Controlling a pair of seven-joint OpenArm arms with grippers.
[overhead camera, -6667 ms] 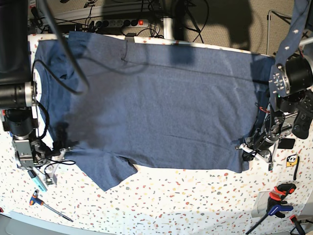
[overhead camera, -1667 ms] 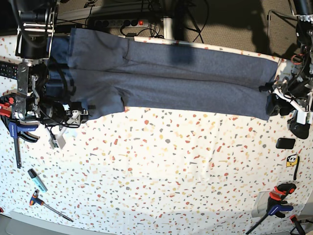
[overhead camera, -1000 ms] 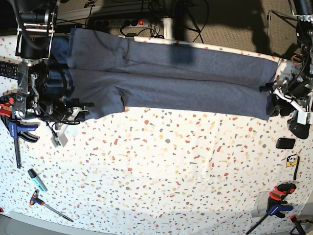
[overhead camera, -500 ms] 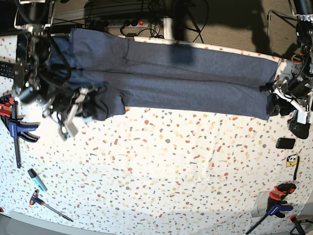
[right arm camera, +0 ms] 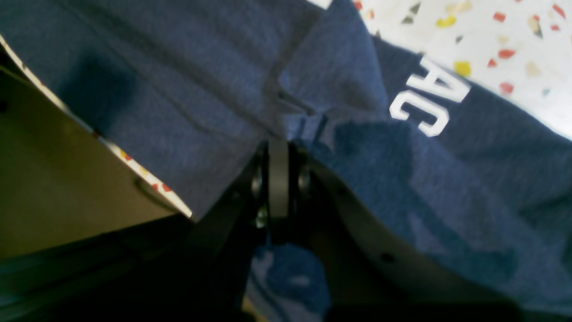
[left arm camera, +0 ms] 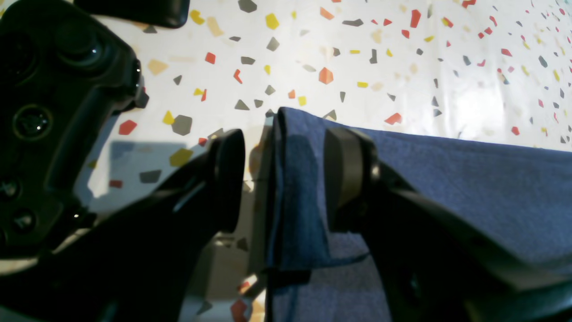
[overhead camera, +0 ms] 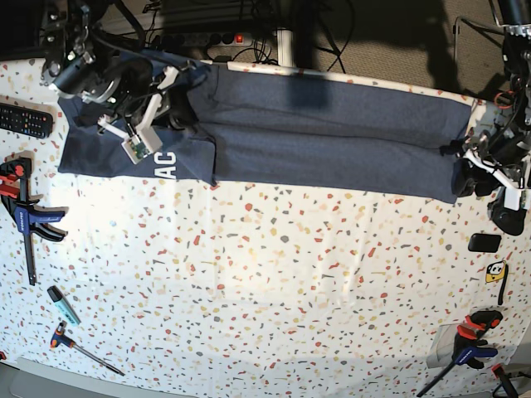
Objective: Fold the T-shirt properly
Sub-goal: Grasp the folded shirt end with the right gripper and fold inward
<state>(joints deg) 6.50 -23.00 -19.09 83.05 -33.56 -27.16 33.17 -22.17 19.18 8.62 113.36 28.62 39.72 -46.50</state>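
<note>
My right gripper [overhead camera: 170,104] has swung the sleeve end inward, baring white letters on the dark navy heathered cotton T-shirt [overhead camera: 332,133]; its fingers [right arm camera: 278,179] pinch fabric. My left gripper [left arm camera: 286,179] straddles the folded hem, fingers apart.

The near two-thirds of the worktop [overhead camera: 274,282] lies bare and open to passage. Its far strip is covered by the T-shirt [overhead camera: 332,137], with the right end effector [overhead camera: 153,112] and its arm crowding the far left corner. Obstacles line the left edge: a remote control [overhead camera: 25,120], a clamp [overhead camera: 23,217], a marker [overhead camera: 62,304] and a screwdriver [overhead camera: 83,348]. At right, the left end effector [overhead camera: 465,170] blocks the edge, with another clamp [overhead camera: 469,340] near it.
</note>
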